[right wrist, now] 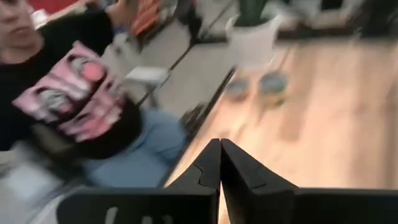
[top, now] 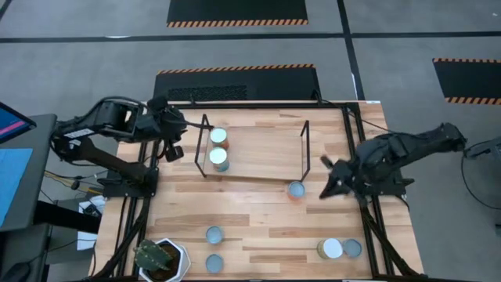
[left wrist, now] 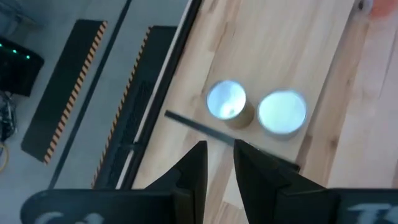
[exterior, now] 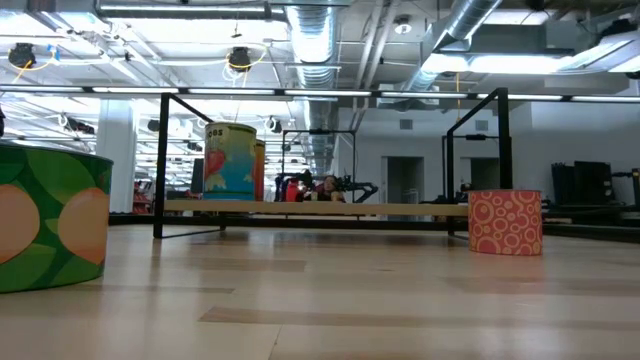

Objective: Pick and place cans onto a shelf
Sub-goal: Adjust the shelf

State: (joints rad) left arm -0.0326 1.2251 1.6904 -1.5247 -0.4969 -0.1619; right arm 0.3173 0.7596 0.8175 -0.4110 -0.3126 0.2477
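Two cans (top: 218,147) stand touching on the shelf (top: 258,153) at its left end; one label reads "OS", rest illegible. Orange ringed can (exterior: 505,222) rests on the table (top: 258,227) beside the shelf's right end. Left gripper (top: 174,150) slightly parted, empty, beside the pair. Right gripper (top: 329,185) closed, empty, near the orange can.

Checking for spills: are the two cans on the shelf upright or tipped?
Upright: both cans show round tops on the shelf.
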